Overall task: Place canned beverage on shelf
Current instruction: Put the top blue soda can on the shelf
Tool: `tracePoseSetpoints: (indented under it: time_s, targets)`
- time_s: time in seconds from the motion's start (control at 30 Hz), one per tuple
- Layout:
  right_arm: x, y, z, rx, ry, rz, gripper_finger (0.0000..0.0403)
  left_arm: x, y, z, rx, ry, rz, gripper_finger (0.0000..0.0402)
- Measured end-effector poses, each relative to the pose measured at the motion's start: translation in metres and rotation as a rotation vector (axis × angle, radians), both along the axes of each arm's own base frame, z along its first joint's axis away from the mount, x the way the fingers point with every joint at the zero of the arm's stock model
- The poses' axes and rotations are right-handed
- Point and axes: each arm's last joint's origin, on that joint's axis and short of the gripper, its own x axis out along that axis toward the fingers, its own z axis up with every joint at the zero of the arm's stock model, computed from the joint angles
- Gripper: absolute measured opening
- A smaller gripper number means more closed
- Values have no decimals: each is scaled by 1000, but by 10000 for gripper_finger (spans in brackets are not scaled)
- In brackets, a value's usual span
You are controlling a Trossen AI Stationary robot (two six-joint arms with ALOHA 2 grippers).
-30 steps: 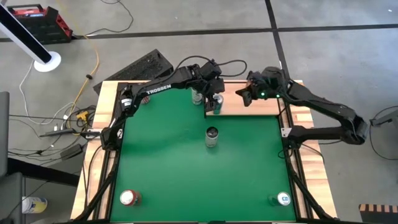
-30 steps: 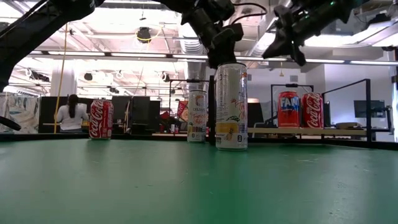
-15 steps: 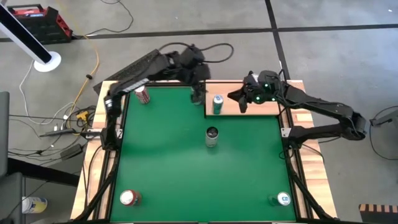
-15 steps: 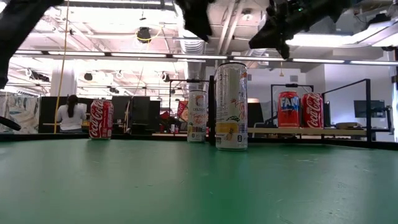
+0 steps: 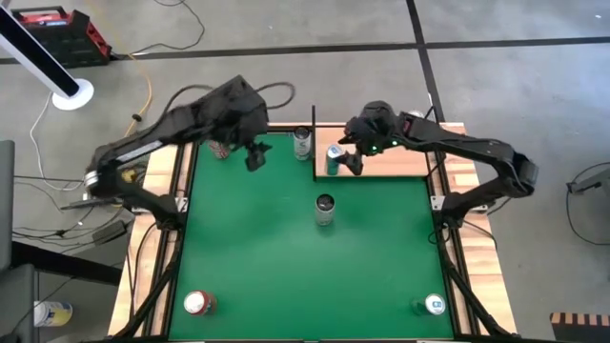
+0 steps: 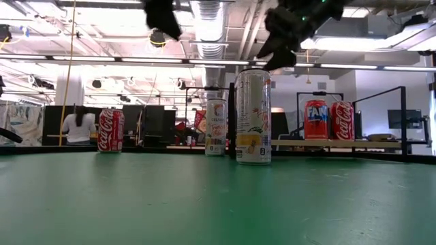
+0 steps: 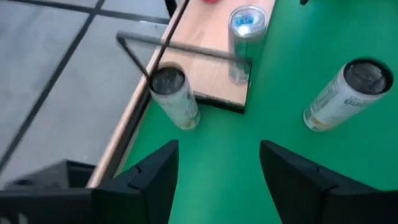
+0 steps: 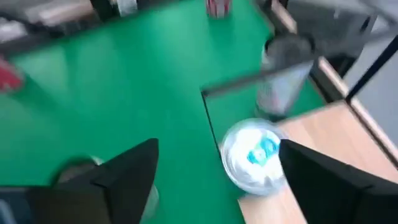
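Shelf (image 5: 391,164): pale wood panel, black rods, at green felt's (image 5: 286,257) far right corner | blue-topped can (image 5: 334,158) upright on its left end | right gripper (image 5: 349,152) above can, jaws wide, empty | left gripper (image 5: 254,155) over felt, parted, empty | silver cans (image 5: 325,209) (image 5: 302,144) nearby; concrete floor (image 5: 496,57).

A green felt table (image 5: 267,257) carries scattered drink cans, including a tall can (image 5: 325,210) at centre, while a pale wooden shelf (image 5: 391,164) holds a blue-topped can (image 5: 334,157).
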Motion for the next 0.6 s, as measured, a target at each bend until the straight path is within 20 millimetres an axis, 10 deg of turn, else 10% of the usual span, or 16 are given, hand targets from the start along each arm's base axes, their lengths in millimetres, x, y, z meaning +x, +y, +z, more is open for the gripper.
tracePoseSetpoints:
  time_s: [0.27,0.6]
  targets:
    - [16,-12,-14,-45,171,-72,393,-59,-27,-67,-95,-314,86,188]
    - [30,-17,-32,-48,217,-58,388,-84,-38,-88,-130,-468,124,185]
